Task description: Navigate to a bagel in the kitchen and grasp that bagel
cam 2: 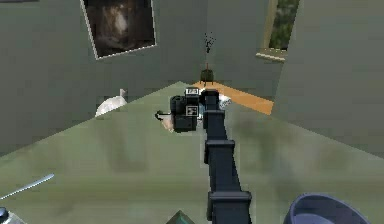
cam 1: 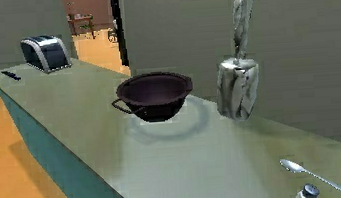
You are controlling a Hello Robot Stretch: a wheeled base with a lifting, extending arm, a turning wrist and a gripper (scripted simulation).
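The gripper hangs over a grey-green counter at the end of the dark arm. Whether its fingers grip anything cannot be told: a small tan blob lies right at their tips on the counter, too small to say whether it is the bagel. Left of the fingers in the arm side view stands a white object, under a framed picture on the grey wall. Well back from the fingers lie a spoon and a blue-grey bowl. The forward view has a dark two-handled pot, a toaster and a pale statue on the counter.
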